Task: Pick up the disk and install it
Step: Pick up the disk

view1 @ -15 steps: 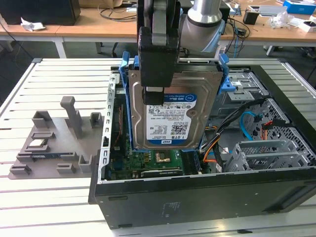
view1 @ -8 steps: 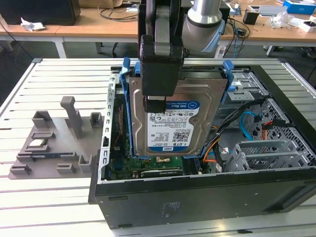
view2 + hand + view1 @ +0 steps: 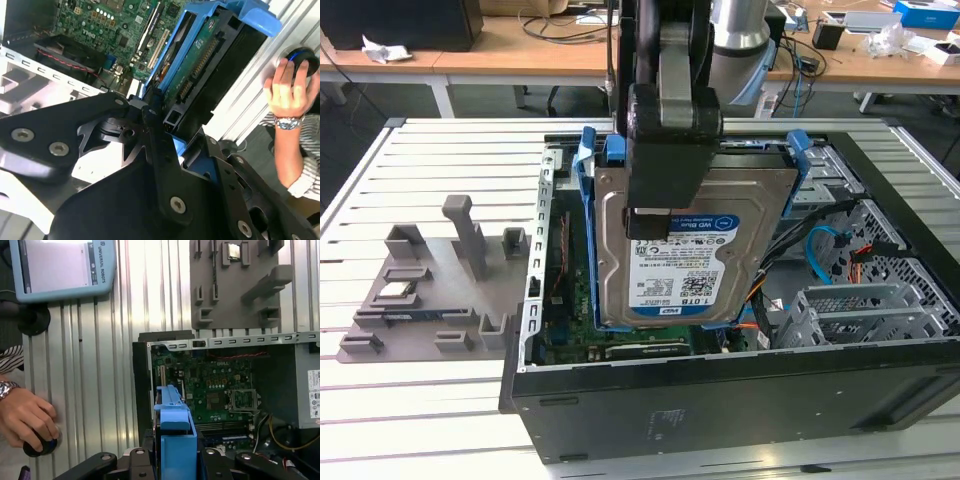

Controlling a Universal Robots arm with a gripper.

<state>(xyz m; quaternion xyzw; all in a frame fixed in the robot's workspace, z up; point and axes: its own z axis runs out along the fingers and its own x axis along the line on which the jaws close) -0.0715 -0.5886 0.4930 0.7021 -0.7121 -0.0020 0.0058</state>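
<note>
1. The fingers (image 3: 650, 215) are clamped on the disk (image 3: 720, 260). It hangs on edge, label toward the exterior view, above the open computer case (image 3: 720, 400).
2. The grip covers little of the drive's face, so a jolt could let it swing or slip onto the motherboard (image 3: 215, 380).
3. Lowered askew, its blue frame (image 3: 235, 15) might snag the cables (image 3: 825, 250) or the grey metal cage (image 3: 860, 315).
4. A person's hand (image 3: 27, 417) rests on a dark knob (image 3: 42, 445) on the surface (image 3: 420, 400) beside the case, and a wide swing of the arm could reach it.
</note>
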